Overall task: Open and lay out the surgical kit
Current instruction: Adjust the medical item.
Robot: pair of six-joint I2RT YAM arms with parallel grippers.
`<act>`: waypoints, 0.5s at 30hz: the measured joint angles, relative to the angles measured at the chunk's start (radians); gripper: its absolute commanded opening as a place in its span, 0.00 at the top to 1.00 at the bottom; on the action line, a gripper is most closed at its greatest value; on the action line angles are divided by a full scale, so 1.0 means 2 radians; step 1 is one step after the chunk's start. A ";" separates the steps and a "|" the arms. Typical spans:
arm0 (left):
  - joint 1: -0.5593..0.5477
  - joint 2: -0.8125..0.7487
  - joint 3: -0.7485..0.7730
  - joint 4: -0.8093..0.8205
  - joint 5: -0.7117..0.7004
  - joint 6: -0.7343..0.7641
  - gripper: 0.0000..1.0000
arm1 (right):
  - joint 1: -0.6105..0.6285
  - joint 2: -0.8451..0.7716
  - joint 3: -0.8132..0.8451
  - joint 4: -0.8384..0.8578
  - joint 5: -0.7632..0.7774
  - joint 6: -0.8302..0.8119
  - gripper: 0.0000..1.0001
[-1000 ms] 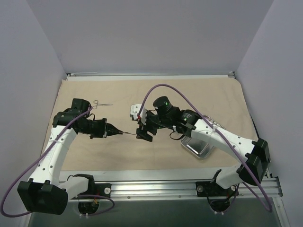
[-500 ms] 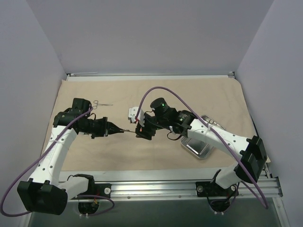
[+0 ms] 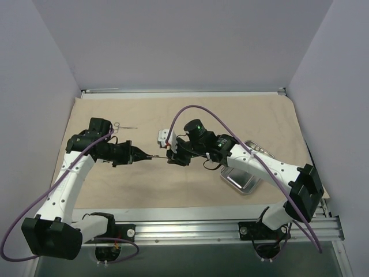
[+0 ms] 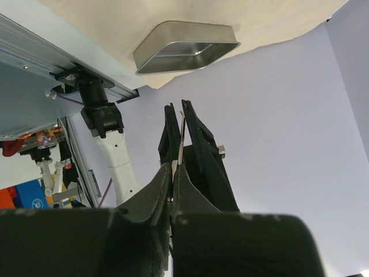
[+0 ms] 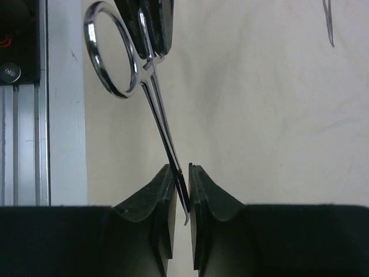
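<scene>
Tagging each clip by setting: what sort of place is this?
Probably a robotics lab cell, not a clinic: plain walls, two arms bolted to an aluminium rail, a tan cloth, a steel tray, a scissor-like instrument.

Far cloth [image 3: 230,112] lies open; tray [image 3: 242,183] blocks near right

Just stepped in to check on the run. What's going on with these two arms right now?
A scissor-like instrument spans between the two claws, above the spread tan cloth. The left claw is shut on its ring-handle end. The right claw has its jaws close on either side of the tip, though I cannot tell if they clamp it. A steel tray sits on the cloth by the right arm, and a second instrument lies at far left.
</scene>
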 measured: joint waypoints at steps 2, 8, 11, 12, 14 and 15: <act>0.000 0.000 0.000 0.005 -0.003 -0.005 0.98 | -0.002 0.004 0.001 0.000 -0.008 0.001 1.00; 0.002 0.001 0.000 0.016 -0.016 -0.010 0.63 | -0.003 0.027 0.020 -0.018 -0.027 0.000 1.00; 0.001 0.004 0.001 0.027 -0.012 0.004 0.16 | -0.006 0.031 0.033 -0.028 -0.032 0.011 1.00; 0.000 0.007 0.002 0.030 -0.013 0.012 0.12 | -0.007 0.031 0.037 -0.031 -0.032 0.016 1.00; 0.001 0.015 0.010 0.038 -0.020 0.027 0.10 | -0.010 0.031 0.046 -0.041 -0.034 0.029 1.00; 0.001 0.019 0.016 0.041 -0.027 0.040 0.09 | -0.013 0.031 0.051 -0.046 -0.038 0.035 1.00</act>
